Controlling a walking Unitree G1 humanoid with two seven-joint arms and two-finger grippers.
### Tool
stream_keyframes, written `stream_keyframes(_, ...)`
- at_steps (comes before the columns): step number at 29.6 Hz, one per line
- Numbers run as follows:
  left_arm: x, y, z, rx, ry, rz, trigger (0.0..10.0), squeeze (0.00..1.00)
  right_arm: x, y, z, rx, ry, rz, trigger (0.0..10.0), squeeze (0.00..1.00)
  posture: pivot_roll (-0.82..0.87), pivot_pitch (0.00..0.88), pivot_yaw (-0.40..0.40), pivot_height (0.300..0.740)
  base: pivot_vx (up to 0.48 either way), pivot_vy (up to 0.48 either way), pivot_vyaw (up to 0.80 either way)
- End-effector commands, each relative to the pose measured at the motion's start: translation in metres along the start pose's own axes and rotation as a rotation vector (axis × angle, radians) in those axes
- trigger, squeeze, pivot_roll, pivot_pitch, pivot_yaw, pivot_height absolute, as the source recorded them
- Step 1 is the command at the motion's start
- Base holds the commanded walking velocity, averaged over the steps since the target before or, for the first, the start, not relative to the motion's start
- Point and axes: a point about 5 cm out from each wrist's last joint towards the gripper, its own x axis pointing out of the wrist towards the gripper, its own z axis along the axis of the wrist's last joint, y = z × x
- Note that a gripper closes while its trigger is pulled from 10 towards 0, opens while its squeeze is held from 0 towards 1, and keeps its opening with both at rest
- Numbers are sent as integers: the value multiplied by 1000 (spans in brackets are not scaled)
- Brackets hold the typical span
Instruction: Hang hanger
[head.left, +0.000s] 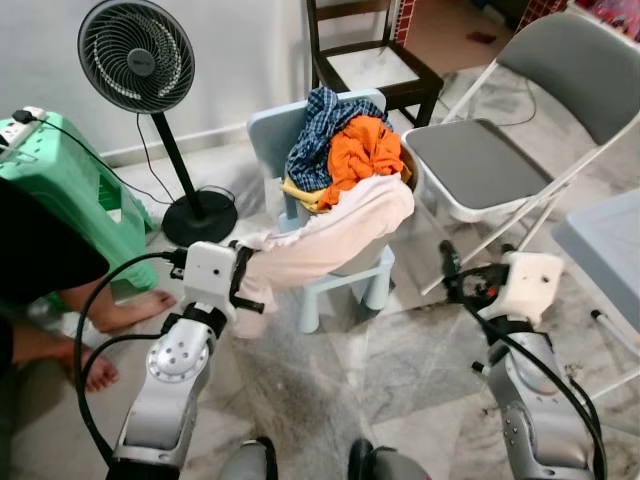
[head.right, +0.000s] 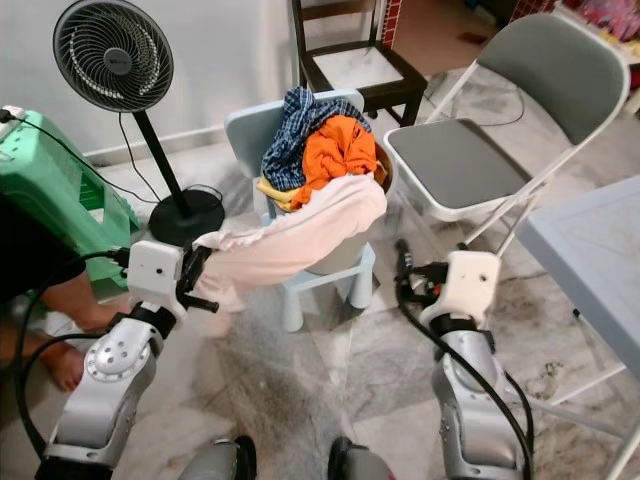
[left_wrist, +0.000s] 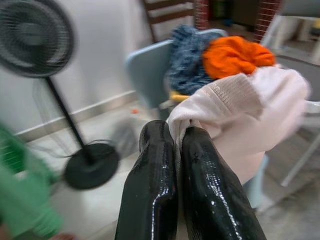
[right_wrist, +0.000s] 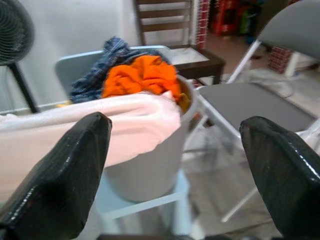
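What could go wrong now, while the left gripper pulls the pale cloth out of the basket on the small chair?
The left gripper is shut on the pale garment, which drapes over the basket.

1. Pulling may tip the basket off the small blue chair.
2. The orange cloth might be dragged out.
3. A person's feet are close by.

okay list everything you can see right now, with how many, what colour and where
Garment: one, pale pink, stretched from basket to left hand.
Clothes: pile, orange and blue, in basket.
Basket: one, grey, on small chair.
Small chair: one, light blue, centre.
Fan: one, black, by wall.
Stool: one, green, left.
Folding chair: one, grey, right.
Wooden chair: one, dark, behind.
Person's feet: two, bare, left floor.
Left hand: shut on garment.
Right hand: open, beside the chairs.
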Motion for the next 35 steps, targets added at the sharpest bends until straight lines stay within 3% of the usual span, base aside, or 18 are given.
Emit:
stream_keyframes(1,1,-2,0,-3,-5,-10,10000,0,-4,-5,-3,-6,12,-15,10000,0,107,208,-12,740,0,0,0)
stream_keyframes(7,4,-3,3,-38,-18,-48,10000,0,-4,-5,-3,-12,17,-16,10000,0,105,211,-13,740,0,0,-235)
stream_keyframes(21,8,-13,14,-87,-64,-140,10000,0,-5,-4,-4,-11,22,-11,10000,0,97,218,-10,740,0,0,-800)
stream_keyframes(29,8,-24,16,-55,-69,-234,10000,0,-3,-2,-3,-6,19,-11,10000,0,102,213,-9,740,0,0,-800)
stream_keyframes(35,9,-21,14,-38,-61,-254,10000,0,-3,-2,-3,-5,18,-18,10000,0,103,205,-8,740,0,0,-800)
